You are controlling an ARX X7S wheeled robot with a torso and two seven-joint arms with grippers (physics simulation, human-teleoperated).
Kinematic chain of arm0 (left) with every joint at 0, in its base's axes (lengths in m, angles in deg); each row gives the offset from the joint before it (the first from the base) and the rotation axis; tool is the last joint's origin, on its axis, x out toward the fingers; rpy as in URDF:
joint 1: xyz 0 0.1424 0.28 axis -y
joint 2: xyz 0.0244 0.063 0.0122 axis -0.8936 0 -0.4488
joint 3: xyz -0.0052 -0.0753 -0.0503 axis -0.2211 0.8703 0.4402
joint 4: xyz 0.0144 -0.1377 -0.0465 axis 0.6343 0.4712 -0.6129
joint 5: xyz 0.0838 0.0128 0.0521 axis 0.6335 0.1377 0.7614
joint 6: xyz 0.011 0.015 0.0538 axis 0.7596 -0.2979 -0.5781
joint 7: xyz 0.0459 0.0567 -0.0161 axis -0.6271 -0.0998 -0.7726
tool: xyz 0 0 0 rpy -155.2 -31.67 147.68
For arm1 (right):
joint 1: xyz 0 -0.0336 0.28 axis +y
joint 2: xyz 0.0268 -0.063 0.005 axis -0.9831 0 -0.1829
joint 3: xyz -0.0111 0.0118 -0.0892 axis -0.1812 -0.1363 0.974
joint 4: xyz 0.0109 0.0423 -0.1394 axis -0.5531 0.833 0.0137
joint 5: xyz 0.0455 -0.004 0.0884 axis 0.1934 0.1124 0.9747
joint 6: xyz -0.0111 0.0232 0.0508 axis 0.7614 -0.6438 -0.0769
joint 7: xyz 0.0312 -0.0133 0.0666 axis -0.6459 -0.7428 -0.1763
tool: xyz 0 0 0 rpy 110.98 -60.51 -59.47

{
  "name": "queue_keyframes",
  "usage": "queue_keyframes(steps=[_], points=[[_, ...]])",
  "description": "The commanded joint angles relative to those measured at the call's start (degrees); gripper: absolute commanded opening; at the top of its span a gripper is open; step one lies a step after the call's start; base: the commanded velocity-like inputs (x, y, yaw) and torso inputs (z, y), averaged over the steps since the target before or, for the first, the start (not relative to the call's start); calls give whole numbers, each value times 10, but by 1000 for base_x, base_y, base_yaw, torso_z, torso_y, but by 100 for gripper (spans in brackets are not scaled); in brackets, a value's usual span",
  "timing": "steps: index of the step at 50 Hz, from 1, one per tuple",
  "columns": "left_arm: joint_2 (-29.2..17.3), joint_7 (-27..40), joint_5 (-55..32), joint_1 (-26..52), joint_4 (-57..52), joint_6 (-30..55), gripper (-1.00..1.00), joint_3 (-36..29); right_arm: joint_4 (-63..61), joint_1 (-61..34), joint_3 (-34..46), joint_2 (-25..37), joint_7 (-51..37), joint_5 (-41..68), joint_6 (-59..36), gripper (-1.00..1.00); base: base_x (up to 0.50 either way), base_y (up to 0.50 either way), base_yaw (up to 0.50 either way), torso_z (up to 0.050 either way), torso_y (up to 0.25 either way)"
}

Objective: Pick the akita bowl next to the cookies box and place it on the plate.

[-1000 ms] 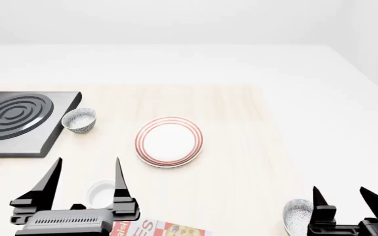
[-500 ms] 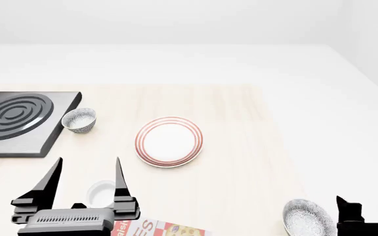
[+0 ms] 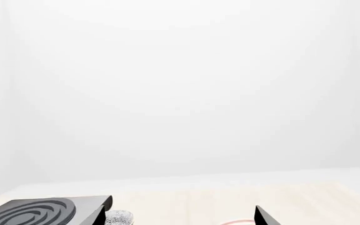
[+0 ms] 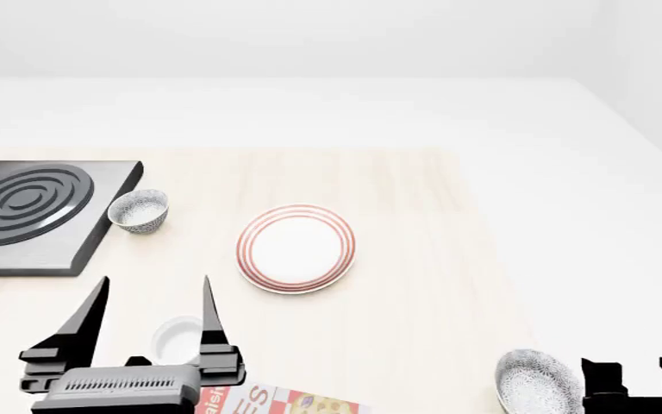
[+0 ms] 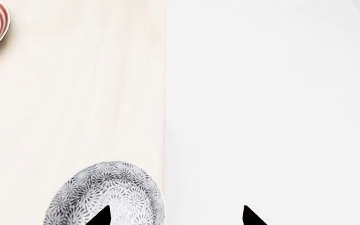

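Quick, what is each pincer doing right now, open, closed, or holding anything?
Left pincer: open, holding nothing.
Right pincer: open, holding nothing; one fingertip shows in front of the akita bowl.

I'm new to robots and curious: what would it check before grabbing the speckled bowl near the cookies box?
1. Correct bowl: the akita bowl lies near the cookies box, while the other speckled bowl sits by the stove. Ok.
2. Right jaws open: the tips stand wide apart in the right wrist view. Ok.
3. Right jaws around the bowl: not yet; one tip shows in front of the bowl and the other beyond the table edge. Height cannot tell.
4. The plate holds nothing. Ok.
5. Left jaws out of the way: they are open by the white cup, apart from the bowl and plate. Ok.
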Motion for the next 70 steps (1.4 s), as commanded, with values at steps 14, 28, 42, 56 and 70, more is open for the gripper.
queue_keyframes(steps=[14,28,42,56,70], points=[[-5,7,-1,2,6,-5,100,-7,54,-75,111,-16,42,-56,9,100,0,0,0,0,0],[-9,11,-6,3,4,-3,100,-7,84,-119,185,-51,65,-104,12,100,0,0,0,0,0],[-11,14,-4,5,6,-4,100,-12,110,-109,210,-74,98,-146,32,100,0,0,0,0,0],[-14,17,-5,5,7,-7,100,-14,137,-131,239,-89,116,-175,37,100,0,0,0,0,0],[-17,21,-7,4,5,-7,100,-14,140,-153,258,-99,109,-174,26,100,0,0,0,0,0]])
